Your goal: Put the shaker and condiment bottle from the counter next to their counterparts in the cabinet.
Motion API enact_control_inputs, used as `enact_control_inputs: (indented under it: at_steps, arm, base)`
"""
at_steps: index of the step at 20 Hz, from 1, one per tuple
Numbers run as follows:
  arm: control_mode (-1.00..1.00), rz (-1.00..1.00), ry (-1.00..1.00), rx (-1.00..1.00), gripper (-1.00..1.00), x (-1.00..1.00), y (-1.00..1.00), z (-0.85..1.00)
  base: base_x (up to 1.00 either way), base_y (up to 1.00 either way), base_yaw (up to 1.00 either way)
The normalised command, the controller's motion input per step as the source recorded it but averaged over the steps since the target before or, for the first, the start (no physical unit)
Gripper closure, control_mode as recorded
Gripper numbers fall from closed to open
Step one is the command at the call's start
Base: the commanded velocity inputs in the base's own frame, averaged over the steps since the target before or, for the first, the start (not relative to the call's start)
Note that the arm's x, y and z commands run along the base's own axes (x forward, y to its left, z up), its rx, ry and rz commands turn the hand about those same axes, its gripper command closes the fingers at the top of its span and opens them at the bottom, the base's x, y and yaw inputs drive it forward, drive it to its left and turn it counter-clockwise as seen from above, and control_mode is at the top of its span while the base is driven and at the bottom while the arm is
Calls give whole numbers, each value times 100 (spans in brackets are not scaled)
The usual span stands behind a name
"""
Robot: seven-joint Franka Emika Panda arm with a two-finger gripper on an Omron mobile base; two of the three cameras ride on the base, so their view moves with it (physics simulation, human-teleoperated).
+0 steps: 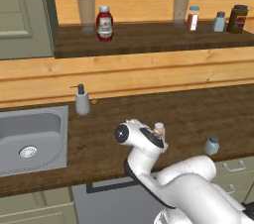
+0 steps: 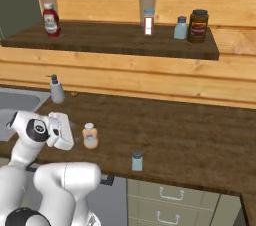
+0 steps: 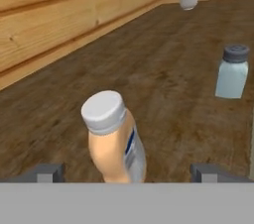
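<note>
**Two items left on the counter, none shelved yet**

Nothing moved to the cabinet (image 1: 149,44) so far, judging by the layout: both the condiment bottle (image 2: 90,136) and the shaker (image 2: 137,160) standing on the counter (image 2: 190,135). Both placements left to do, starting apparently with the bottle.

Gripper (image 3: 126,171) spread wide, holding nothing, dark fingertips still short of the condiment bottle, bottle just ahead of them but not yet between them. Seen from the hand, bottle upright just ahead of the claw, shaker off to one side, well apart from it. From the right base, shaker nearer the counter's front edge than the bottle.

Up in the cabinet, relative to the red sauce bottle (image 1: 104,23) at its left end: white-and-red shaker (image 1: 193,18), light-blue shaker (image 1: 219,21) and dark jar (image 1: 237,18) grouped far along toward the opposite end. Free shelf floor beside both counterparts.

Materials and shapes: condiment bottle peach-orange, rounded shoulders, ribbed white cap, pale label band, probably soft squeeze plastic. Shaker pale teal, translucent, squat, grey cap. Counter dark brown wood grain, matte. Back wall light pine planks. Steel-grey sink (image 1: 30,139) set into the counter, grey soap pump (image 1: 82,100) just beside the sink's far corner.
</note>
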Motion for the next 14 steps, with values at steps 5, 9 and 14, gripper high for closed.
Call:
enact_control_inputs:
  at_steps: [5, 9, 14]
  arm:
    - [-100, 0, 0, 2, -100, 22, -30, -35]
    - [-100, 0, 0, 1, -100, 27, -24, -38]
    - [-100, 0, 0, 2, -100, 21, -33, -44]
  base:
    - [0, 0, 0]
    - [0, 0, 0]
    - [0, 0, 0]
